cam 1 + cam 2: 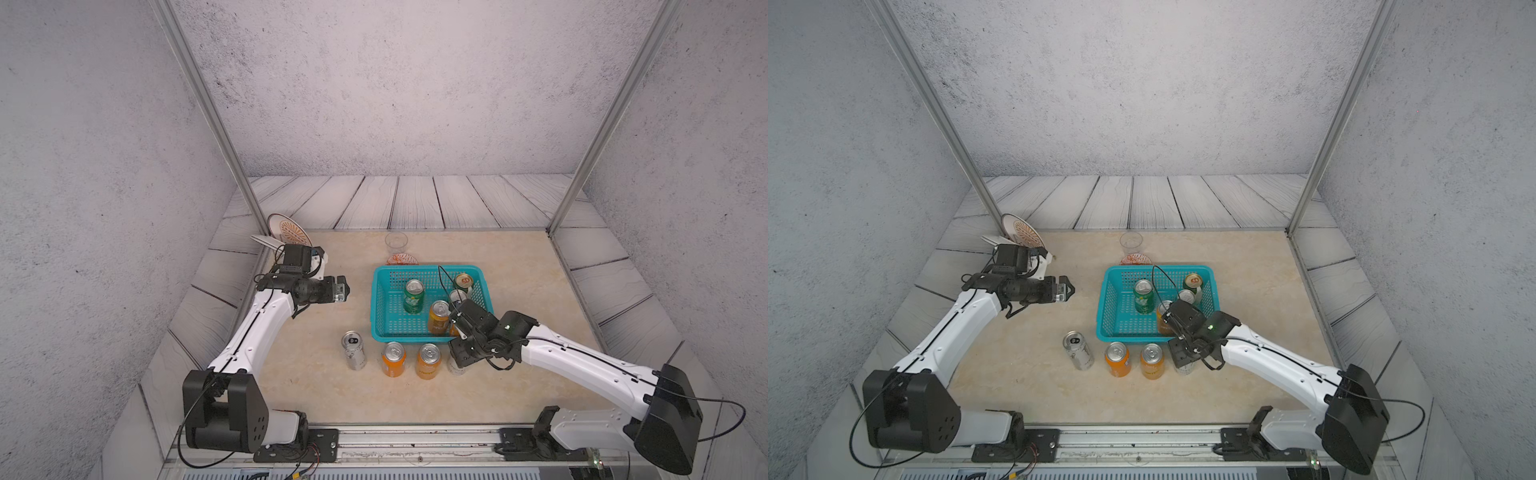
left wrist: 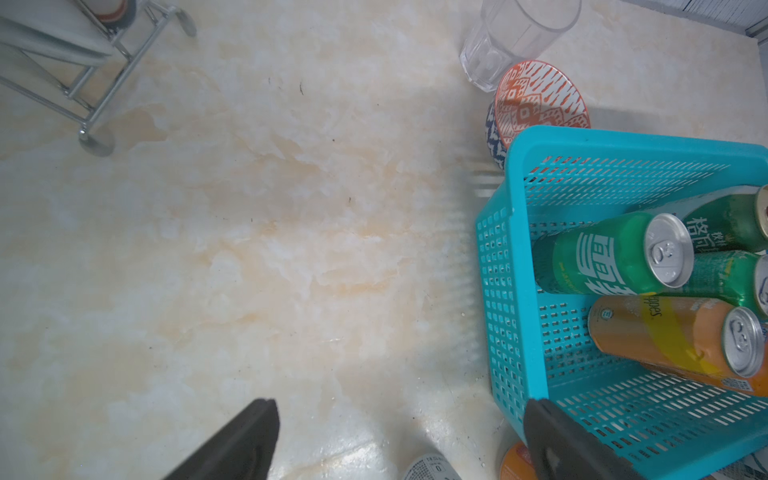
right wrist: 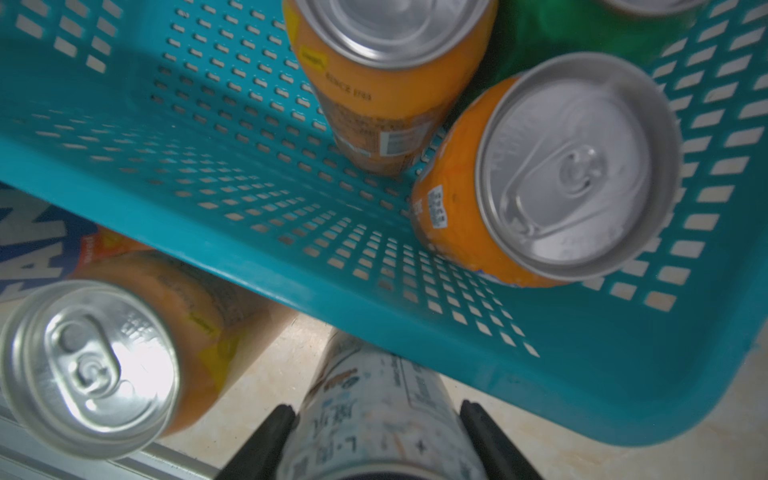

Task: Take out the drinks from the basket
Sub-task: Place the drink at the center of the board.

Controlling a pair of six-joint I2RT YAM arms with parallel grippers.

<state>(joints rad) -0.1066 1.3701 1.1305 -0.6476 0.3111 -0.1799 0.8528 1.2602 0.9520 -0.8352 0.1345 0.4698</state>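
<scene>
light: bright, even, soft shadows | glare: orange can lid | blur: right wrist close-up | edges: top views wide-angle stretched

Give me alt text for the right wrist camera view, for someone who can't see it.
A silver-white can stands on the table between the black fingers of the right gripper, just outside the teal basket. Inside the basket stand a near orange can and a farther orange can, with a green can behind; a third orange can stands outside.

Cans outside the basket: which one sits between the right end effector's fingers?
The silver-white can at the row's end by the basket's corner: the right end effector straddles it. The other silver-white can and the two orange cans stand free.
</scene>
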